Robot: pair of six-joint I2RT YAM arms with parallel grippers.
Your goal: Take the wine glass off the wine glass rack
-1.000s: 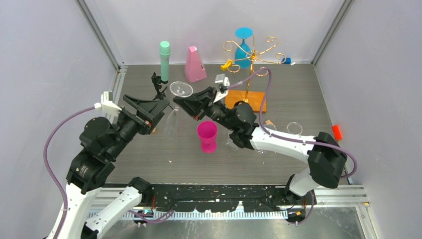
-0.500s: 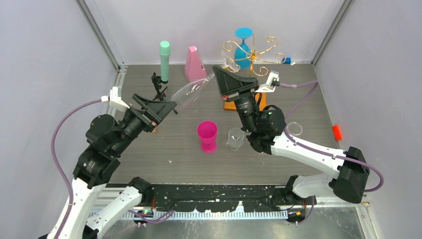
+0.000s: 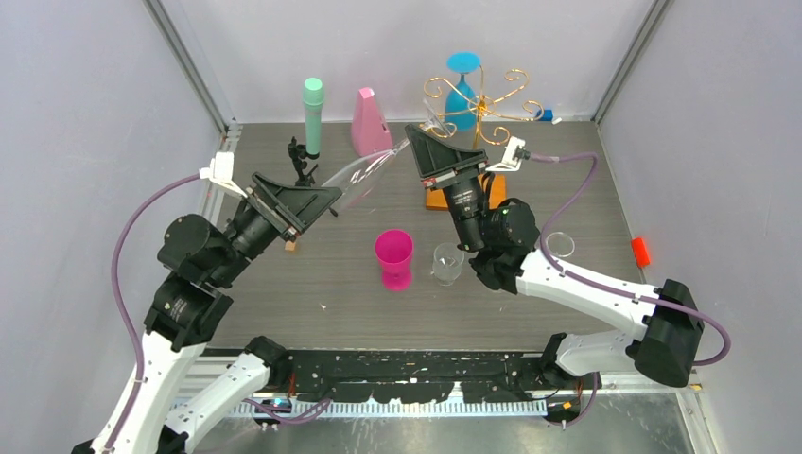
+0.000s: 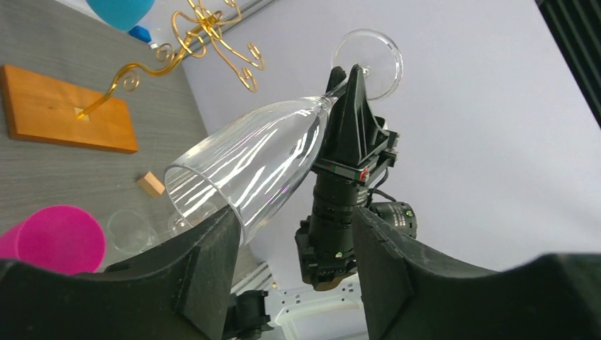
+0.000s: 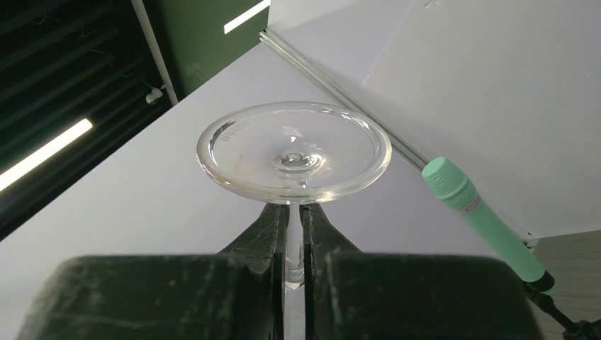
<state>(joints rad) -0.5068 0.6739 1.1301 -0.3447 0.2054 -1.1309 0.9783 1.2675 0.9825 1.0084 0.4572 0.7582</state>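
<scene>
The right hand [image 5: 294, 216] clamps the stem of the clear wine glass [image 4: 248, 166], tilted left of the gold wire wine glass rack [image 3: 480, 102]. The left hand [image 4: 294, 216], fingers apart, is at its bowl.

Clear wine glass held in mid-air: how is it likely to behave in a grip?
The clear wine glass looks thin-walled, so it is probably fragile under a squeeze. The right gripper pinches only its slim stem, with the long bowl out sideways, so it may pivot. Its smooth, glossy surface probably slips easily.
</scene>
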